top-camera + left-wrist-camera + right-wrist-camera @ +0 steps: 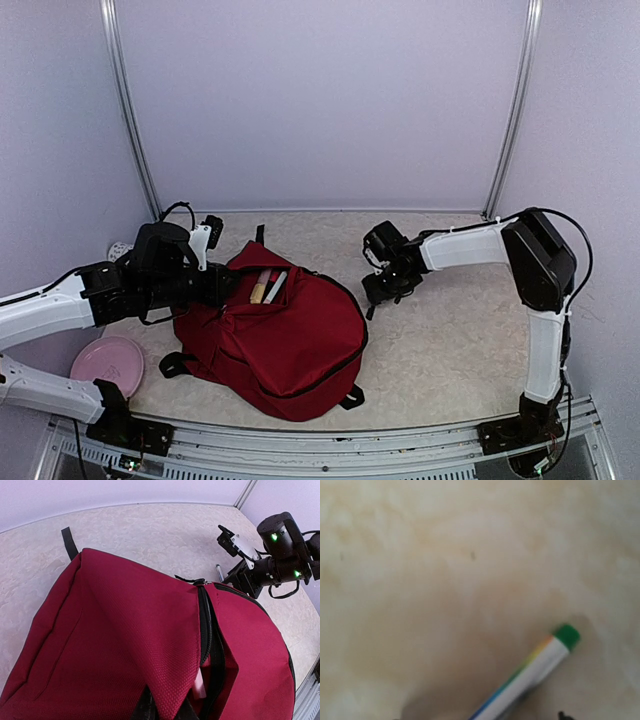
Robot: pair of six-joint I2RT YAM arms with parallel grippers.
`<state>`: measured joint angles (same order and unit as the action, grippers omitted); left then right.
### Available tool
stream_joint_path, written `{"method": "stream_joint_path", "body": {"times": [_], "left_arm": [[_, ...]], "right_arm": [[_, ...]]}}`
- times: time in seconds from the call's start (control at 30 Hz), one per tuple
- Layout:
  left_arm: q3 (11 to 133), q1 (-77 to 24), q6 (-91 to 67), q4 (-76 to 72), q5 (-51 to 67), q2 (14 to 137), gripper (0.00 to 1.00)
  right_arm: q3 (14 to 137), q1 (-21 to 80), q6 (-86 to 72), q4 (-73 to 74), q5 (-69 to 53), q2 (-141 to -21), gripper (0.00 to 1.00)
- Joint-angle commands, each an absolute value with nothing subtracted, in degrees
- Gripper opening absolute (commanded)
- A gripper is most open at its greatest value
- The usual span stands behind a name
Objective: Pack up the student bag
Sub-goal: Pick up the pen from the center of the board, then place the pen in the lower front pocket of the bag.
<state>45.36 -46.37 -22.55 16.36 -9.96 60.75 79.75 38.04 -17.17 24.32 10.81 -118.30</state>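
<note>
Starting at your far left, a round pink plate (105, 362) sits on the pale mottled surface (450, 330), out of play. Your left end effector (222, 285) is at the top edge of the large dark red fabric backpack (285, 345), and its own wrist view shows its fingers clamped on the flap beside the black zip, holding the mouth open. The backpack lies on its back in the middle of the surface, nearer the left arm, with a few slim pen-like sticks (266, 287) already poking out of the opening. Your right end effector (383, 288) hangs low just right of the backpack; its fingers are apart. Only the right wrist view shows what lies under it: a white marker with a green cap (540, 665), flat on the surface, its long axis running from lower left to upper right in that view, cap at the upper end. The right arm is the nearer one, and the opening lies to its left.
</note>
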Motion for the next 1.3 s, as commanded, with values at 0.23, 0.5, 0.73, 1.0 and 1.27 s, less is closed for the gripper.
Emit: {"method": "stream_joint_path", "body": {"times": [0.23,0.5,0.73,1.0,1.27], "left_arm": [[45.47,-46.32,-21.36,14.28,-10.60,59.69,0.10],[44.75,-46.41,-21.93,15.32,-11.15,57.48,0.10],[44.19,-46.01,-20.15,13.81,-8.51,57.56,0.10],[43.65,-44.00,-18.78,12.13,-5.16,55.57,0.09],[42.54,-43.23,-19.20,10.30,-2.43,53.18,0.09]], "right_arm": [[73.84,32.61,-5.82,28.62,-2.48,-116.52,0.51],[78.93,32.26,-9.05,34.11,0.65,-119.43,0.00],[77.18,32.34,-6.22,33.75,-3.76,-108.42,0.00],[72.01,37.45,0.00,13.06,-26.15,-91.18,0.00],[74.74,55.44,26.51,-15.44,-36.26,-98.92,0.00]]}}
